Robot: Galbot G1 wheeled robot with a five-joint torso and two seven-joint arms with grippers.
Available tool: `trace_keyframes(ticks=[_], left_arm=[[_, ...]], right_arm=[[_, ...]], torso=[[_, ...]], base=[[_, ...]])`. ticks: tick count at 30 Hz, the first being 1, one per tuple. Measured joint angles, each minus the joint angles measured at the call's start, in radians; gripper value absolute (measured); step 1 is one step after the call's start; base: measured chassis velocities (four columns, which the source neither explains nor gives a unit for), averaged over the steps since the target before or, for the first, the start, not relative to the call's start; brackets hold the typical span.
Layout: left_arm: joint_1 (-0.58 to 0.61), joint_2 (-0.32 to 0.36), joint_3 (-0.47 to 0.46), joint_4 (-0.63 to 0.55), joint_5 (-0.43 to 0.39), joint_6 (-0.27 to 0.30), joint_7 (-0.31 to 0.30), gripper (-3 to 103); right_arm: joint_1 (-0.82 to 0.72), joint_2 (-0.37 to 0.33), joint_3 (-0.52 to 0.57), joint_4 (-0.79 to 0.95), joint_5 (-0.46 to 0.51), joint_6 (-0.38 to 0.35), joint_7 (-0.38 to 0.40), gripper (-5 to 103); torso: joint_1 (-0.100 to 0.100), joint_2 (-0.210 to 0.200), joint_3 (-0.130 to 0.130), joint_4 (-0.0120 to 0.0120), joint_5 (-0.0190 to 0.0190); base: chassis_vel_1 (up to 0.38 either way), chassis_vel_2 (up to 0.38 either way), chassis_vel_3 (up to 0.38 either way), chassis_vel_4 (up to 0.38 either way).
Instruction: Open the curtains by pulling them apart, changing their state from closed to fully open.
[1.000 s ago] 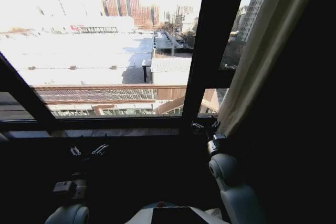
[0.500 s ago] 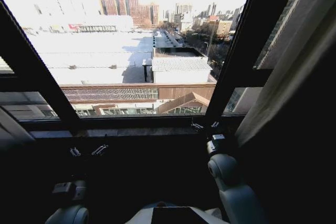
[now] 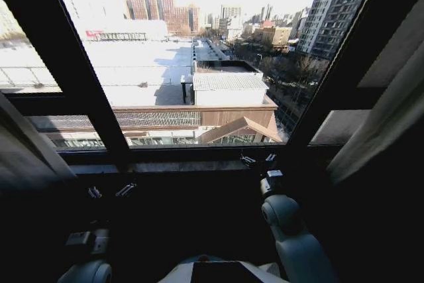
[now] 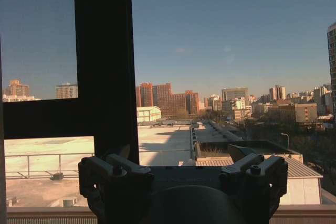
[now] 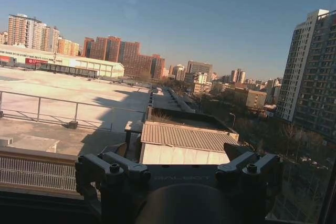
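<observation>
Curtains drawn to both sides of the window: left panel (image 3: pixel 26 154) at the left edge, right panel (image 3: pixel 384 130) at the right edge, wide bare glass and dark frame bars (image 3: pixel 79 77) between them. Left gripper (image 3: pixel 109 191) low before the sill (image 3: pixel 172 166), fingers apart, holding nothing, near the left panel but not touching it. Right gripper (image 3: pixel 258 160) at the sill toward the right frame bar, fingers apart and empty, well clear of the right panel.

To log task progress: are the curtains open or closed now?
Open: the curtains hang bunched at both sides, and the window between them is uncovered. Whether fully open, cannot tell.
</observation>
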Motion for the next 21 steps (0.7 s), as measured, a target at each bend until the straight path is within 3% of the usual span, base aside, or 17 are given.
trace_keyframes(ticks=[21], left_arm=[[0.002,-0.002,0.000,0.000,0.000,-0.001,0.001,100]], right_arm=[[0.005,0.002,-0.001,-0.008,0.000,0.001,-0.003,100]], torso=[[0.000,0.000,0.000,-0.0002,0.0003]], base=[[0.360,0.353,-0.358,-0.349]])
